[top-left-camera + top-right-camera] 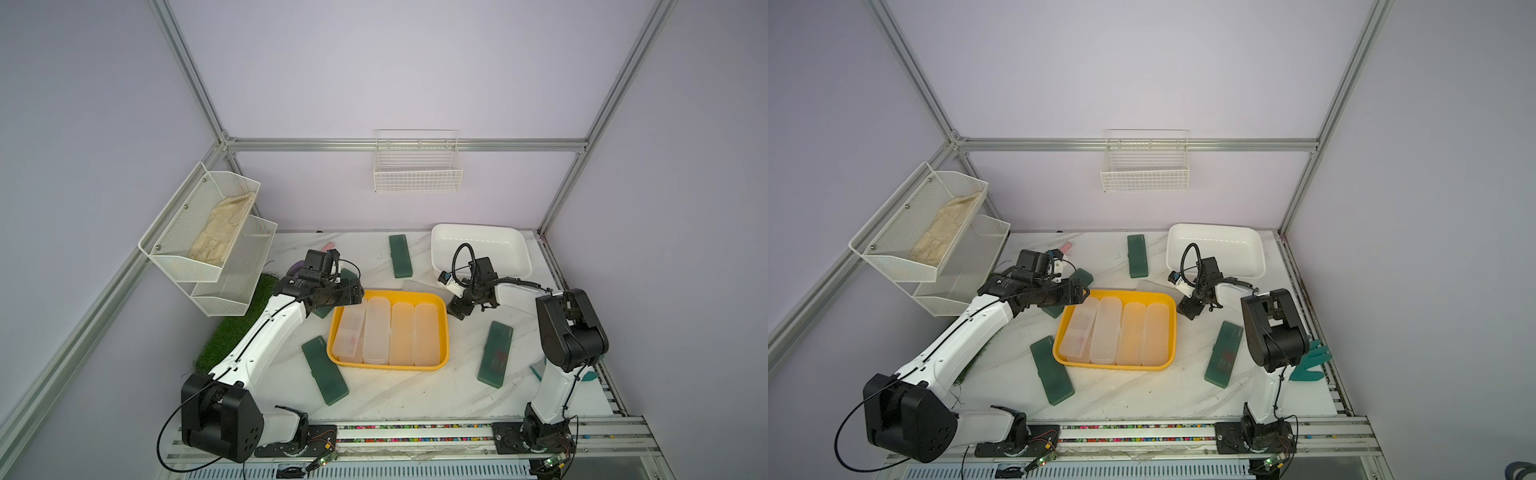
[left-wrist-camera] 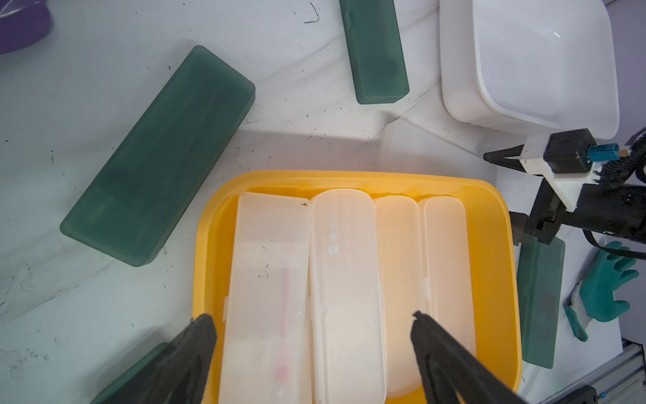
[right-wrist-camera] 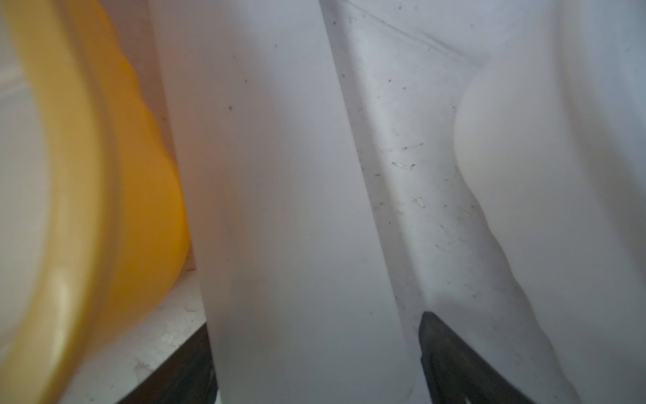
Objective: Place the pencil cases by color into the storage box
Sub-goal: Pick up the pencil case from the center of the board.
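Four frosted clear pencil cases [image 1: 402, 332] are lying side by side in the yellow tray [image 1: 399, 296]. A fifth frosted case [image 2: 405, 150], faint, seems to be lying flat between the tray and the white tub [image 1: 482, 249]. Dark green cases are lying flat around the tray: the far green case [image 1: 400, 255], the corner green case [image 2: 157, 157], the front-left green case [image 1: 324, 370] and the right-side green case [image 1: 495, 354].

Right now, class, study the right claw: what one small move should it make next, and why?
Probably close the right claw fully on the frosted case before any lift. Its wrist view shows the fingers straddling that case, with a small gap on one side. The case lies on the table outside the yellow tray, which already holds four frosted ones.
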`<move>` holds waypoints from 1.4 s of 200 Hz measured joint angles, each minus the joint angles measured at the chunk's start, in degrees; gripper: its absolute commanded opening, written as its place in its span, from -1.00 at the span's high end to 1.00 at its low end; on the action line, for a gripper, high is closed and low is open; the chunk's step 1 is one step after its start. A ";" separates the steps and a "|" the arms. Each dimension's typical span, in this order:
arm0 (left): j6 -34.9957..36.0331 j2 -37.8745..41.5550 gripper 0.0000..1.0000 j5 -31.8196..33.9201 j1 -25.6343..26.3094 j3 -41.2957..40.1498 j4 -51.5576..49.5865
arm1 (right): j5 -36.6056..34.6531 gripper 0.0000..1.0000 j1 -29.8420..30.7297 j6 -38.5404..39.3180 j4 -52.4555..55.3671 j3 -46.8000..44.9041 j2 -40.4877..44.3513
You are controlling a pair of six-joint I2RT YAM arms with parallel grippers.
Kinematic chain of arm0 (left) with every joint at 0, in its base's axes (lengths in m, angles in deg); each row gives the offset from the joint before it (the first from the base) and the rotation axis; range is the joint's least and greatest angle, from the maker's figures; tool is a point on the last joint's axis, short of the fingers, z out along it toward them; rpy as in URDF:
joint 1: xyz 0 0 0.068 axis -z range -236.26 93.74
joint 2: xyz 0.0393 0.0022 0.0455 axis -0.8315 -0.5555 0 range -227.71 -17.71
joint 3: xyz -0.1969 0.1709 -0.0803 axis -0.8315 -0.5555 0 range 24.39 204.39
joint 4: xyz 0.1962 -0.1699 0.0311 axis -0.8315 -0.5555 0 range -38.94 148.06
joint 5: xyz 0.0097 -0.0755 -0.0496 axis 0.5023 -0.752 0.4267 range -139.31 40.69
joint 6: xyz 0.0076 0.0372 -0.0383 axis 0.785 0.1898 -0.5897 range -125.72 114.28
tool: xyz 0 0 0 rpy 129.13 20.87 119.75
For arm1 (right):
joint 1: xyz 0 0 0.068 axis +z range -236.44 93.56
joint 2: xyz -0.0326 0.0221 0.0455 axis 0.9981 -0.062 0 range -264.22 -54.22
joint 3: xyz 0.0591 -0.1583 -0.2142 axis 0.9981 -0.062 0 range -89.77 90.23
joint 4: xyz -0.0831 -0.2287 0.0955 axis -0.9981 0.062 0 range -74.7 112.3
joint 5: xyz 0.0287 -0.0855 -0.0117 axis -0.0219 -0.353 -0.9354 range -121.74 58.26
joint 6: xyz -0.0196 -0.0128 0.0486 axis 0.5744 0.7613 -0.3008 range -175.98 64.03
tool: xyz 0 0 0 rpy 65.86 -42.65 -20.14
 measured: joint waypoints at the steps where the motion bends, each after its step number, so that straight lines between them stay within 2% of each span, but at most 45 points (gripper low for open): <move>1: 0.00 -0.02 -0.77 0.00 0.00 0.00 -0.02 | 0.02 -0.57 0.00 0.07 0.00 0.02 -0.04; 28: -0.04 -0.98 -0.78 0.02 0.02 0.66 -0.11 | 0.74 -0.21 0.00 0.15 0.81 1.25 -0.83; 51: -0.07 -1.42 -0.78 0.02 0.02 1.62 -0.09 | 0.83 -0.06 0.02 0.07 1.11 1.36 -0.83; 86: -0.07 -1.88 -0.78 0.00 0.04 3.10 -0.02 | -0.07 0.00 0.04 -0.35 1.38 0.33 1.07; 156: -0.07 -3.15 -0.78 -0.04 0.07 3.19 -0.02 | -1.03 0.06 0.02 -2.32 2.51 -1.68 15.13; 228: -0.17 -2.82 -0.78 -0.02 0.39 3.19 0.00 | -1.09 0.10 0.00 -3.26 3.96 -1.66 17.77; 280: -0.26 -1.22 -0.78 0.02 0.90 3.19 0.00 | -0.15 0.10 0.00 -6.75 4.37 -1.66 23.80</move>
